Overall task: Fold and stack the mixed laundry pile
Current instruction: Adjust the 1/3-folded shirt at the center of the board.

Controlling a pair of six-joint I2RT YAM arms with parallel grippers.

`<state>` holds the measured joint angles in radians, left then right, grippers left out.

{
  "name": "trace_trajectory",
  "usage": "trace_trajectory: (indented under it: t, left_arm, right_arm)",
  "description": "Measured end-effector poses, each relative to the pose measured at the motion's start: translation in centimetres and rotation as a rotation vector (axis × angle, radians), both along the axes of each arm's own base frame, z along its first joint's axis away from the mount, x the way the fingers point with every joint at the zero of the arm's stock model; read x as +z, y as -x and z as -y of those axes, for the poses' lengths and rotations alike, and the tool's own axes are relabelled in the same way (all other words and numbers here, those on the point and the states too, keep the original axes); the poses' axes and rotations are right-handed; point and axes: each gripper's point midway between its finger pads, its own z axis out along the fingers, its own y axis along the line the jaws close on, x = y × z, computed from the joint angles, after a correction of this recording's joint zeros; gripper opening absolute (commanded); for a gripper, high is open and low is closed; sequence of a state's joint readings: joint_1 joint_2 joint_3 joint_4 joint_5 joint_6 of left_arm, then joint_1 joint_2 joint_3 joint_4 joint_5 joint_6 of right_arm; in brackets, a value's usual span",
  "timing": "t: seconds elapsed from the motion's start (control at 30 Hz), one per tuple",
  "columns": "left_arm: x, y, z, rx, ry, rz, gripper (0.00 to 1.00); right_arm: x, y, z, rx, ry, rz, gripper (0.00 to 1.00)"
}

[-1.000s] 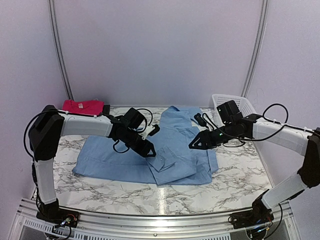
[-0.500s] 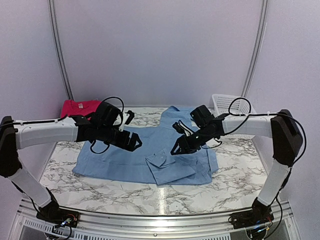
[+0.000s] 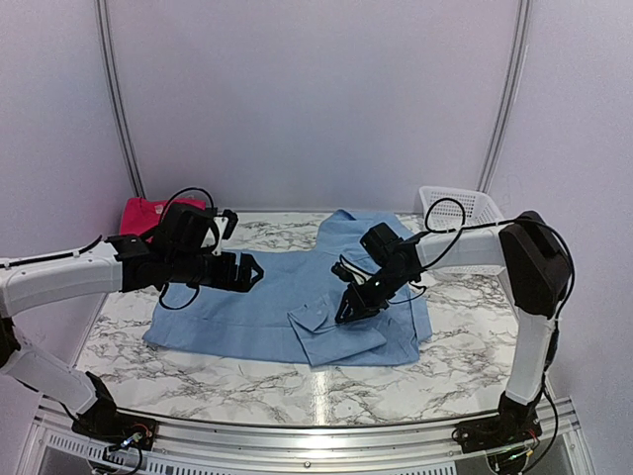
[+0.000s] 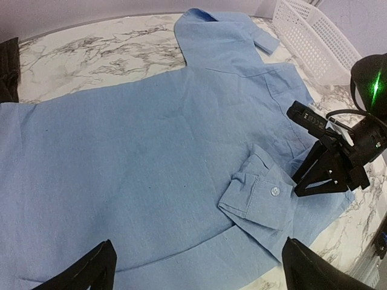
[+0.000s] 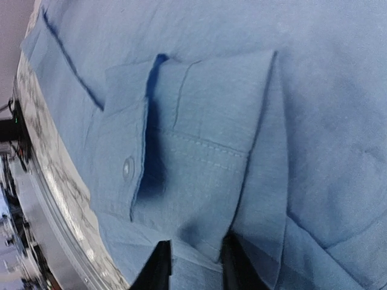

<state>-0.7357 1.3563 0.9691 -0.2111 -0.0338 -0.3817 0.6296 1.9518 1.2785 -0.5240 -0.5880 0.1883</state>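
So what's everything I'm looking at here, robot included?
shirt: one, light blue, spread across the table's middle, its buttoned cuff folded over near the right
pink garment: one, pink-red, back left corner
dark cloth: one, black, back left, mostly out of frame
basket: one, white slatted, back right corner
table: one, white-grey marble, under everything
left gripper: one, black, open above the shirt
right gripper: one, black, tips down at the cuff, narrowly apart
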Motion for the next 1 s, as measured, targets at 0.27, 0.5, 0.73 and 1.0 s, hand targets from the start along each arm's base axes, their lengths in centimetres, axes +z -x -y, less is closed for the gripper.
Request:
trace_trajectory:
  t: [0.27, 0.5, 0.73, 1.0]
  left_arm:
    - [0.7, 0.2, -2.9, 0.175, 0.056, 0.019, 0.99]
    - [2.4, 0.8, -2.3, 0.238, 0.25, -0.03, 0.99]
    - [1.5, 2.9, 0.9, 0.195, 0.428, -0.146, 0.99]
    - [4.7, 3.4, 5.5, -0.068, 0.255, 0.005, 0.9]
  right_arm:
    - [1.6, 0.3, -1.6, -0.022, -0.103, -0.068, 0.0]
    - [8.0, -2.0, -4.4, -0.097, -0.321, -0.007, 0.0]
    - [13.6, -3.5, -6.5, -0.118, -0.514, 0.056, 0.0]
    - [16.3, -2.9, -8.3, -0.067, -0.578, 0.065, 0.0]
